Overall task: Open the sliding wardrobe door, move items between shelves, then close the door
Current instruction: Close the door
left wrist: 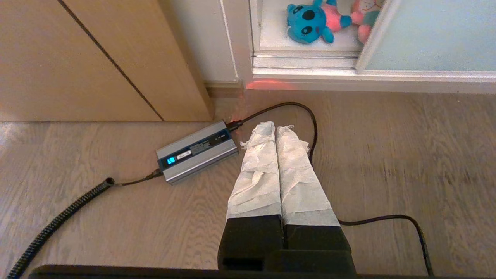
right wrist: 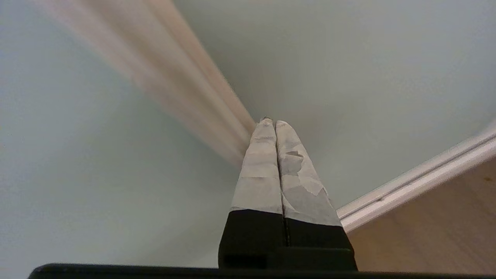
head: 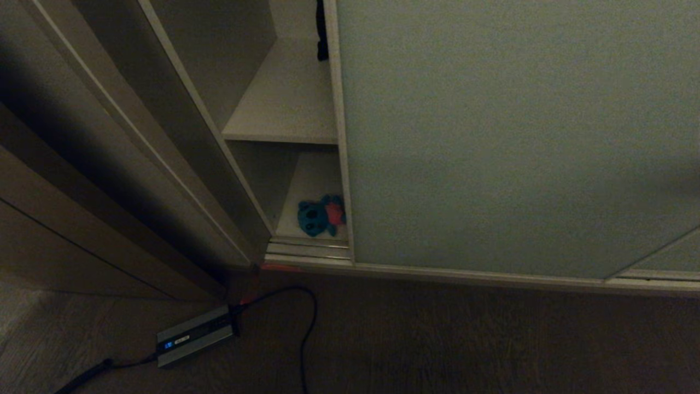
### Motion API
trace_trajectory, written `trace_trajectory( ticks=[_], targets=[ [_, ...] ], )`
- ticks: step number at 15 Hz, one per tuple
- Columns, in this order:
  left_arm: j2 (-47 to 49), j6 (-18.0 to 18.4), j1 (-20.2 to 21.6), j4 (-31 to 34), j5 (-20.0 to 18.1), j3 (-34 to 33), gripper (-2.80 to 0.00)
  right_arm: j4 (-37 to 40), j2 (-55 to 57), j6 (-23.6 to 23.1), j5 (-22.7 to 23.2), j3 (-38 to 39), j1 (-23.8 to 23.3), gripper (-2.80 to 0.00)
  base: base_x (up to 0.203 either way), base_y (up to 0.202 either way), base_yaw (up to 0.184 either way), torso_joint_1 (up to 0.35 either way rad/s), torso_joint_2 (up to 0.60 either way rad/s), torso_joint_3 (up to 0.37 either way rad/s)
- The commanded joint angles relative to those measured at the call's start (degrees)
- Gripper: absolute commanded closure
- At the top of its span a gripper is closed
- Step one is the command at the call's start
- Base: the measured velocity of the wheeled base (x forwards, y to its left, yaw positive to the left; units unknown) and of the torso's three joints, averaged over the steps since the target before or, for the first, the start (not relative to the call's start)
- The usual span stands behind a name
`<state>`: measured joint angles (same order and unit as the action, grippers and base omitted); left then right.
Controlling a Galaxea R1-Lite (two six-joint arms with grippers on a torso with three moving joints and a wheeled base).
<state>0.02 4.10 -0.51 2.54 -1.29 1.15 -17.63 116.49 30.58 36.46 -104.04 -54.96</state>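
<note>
The sliding wardrobe door (head: 492,137) is a pale grey-green panel that leaves a narrow gap at its left edge. In that gap a blue plush toy (head: 320,215) lies on the bottom shelf (head: 311,180), below an upper shelf (head: 284,104). In the left wrist view the blue toy (left wrist: 310,23) lies beside a pink toy (left wrist: 364,17) that the door frame half hides. My left gripper (left wrist: 276,128) hangs shut and empty over the floor in front of the gap. My right gripper (right wrist: 271,122) is shut and empty, its tips close to the door (right wrist: 368,69) by a blurred light frame strip (right wrist: 186,85).
A grey power adapter (left wrist: 197,151) with a lit blue display lies on the wood floor, with black cables (left wrist: 310,120) looping around it. A brown wood-grain panel (head: 82,180) stands left of the gap. A black item (head: 321,33) sits on the upper shelf. The door's floor track (right wrist: 418,182) runs along the floor.
</note>
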Motion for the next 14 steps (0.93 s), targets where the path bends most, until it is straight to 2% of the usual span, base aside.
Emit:
trace_trajectory(
  ticks=[1,8,14],
  targets=[
    [-0.02,0.03,-0.02,0.01,-0.03,0.00,0.00,0.01,-6.00,0.17,0.42,5.52,0.65,0.00,0.000,0.000,0.000,0.000,0.00,0.000],
    [-0.02,0.03,-0.02,0.01,-0.03,0.00,0.00,-0.63,-14.49,-0.23,0.53,16.44,3.41,0.00,0.000,0.000,0.000,0.000,0.00,0.000],
    [-0.02,0.03,-0.02,0.01,-0.03,0.00,0.00,-0.06,-16.25,0.09,0.47,17.54,5.58,0.00,0.000,0.000,0.000,0.000,0.00,0.000]
  ],
)
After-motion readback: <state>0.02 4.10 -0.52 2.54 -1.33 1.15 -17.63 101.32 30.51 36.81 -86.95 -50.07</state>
